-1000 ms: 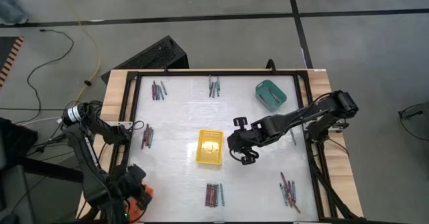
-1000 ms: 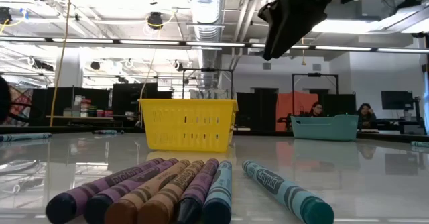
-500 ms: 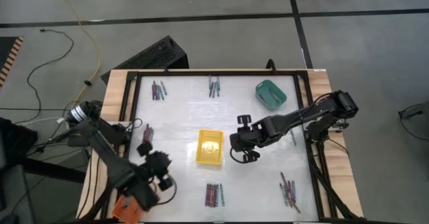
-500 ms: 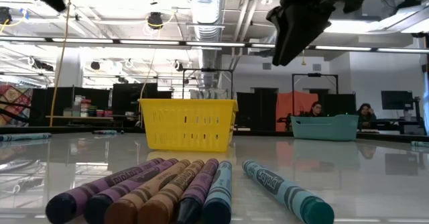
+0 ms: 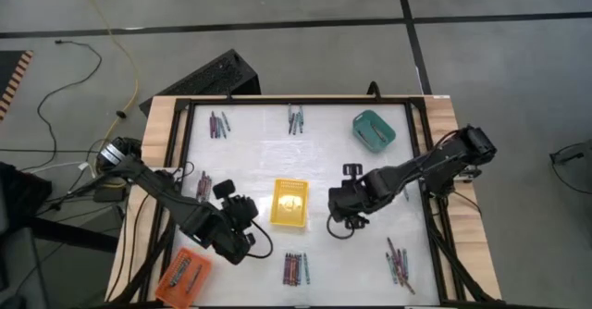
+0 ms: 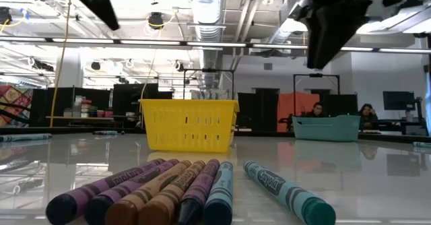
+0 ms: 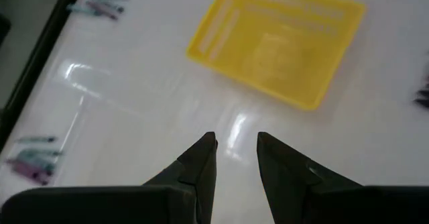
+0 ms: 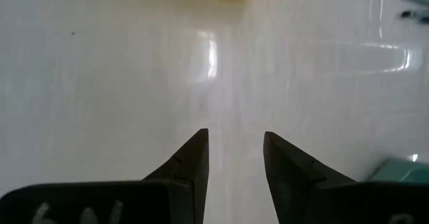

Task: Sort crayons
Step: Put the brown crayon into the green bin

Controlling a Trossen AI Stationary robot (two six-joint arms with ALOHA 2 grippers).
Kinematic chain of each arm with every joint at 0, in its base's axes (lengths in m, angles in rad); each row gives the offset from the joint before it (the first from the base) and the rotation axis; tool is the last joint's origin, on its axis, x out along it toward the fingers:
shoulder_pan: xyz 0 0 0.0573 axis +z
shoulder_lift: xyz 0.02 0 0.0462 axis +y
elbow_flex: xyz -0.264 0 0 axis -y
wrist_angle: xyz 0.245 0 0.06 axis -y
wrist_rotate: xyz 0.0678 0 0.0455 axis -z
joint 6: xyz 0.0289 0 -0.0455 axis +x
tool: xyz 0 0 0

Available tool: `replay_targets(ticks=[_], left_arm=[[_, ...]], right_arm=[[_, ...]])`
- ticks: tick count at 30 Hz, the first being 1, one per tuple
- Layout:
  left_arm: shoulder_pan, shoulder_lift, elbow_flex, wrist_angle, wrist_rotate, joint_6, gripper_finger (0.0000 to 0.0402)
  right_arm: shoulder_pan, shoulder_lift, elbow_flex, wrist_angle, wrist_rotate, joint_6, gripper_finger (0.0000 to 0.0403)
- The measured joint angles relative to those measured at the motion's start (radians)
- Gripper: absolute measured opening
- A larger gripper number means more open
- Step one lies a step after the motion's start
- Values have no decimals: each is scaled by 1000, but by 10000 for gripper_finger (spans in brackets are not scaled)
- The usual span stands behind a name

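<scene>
The white table [image 5: 250, 161] carries a yellow tray [image 5: 289, 203] at its middle. The left gripper [image 5: 242, 218] hangs just left of that tray, fingers slightly parted, holding nothing. The right gripper [image 5: 347, 218] hangs right of the tray, likewise parted and empty. Crayons [image 5: 294, 268] lie bunched in front of the tray; other bunches are scattered round it near the table's edges.

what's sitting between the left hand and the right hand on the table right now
The yellow tray sits between the left hand and the right hand, touching neither. That shows in the high view.
</scene>
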Motion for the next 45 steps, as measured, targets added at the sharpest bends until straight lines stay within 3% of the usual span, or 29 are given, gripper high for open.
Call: replay_targets(ticks=[11, 21, 29, 37, 45], left_arm=[[94, 0, 0, 174, 86, 258, 98], [191, 0, 0, 256, 233, 414, 98], [255, 0, 0, 297, 328, 511, 98], [294, 0, 0, 309, 356, 581, 98], [304, 1, 0, 344, 358, 587, 98]], right_arm=[[234, 0, 0, -54, 29, 355, 136], [457, 26, 0, -70, 51, 758, 136], [623, 151, 0, -65, -118, 1121, 136], [799, 206, 53, -47, -156, 1532, 136], [894, 313, 64, 83, -231, 1689, 136]])
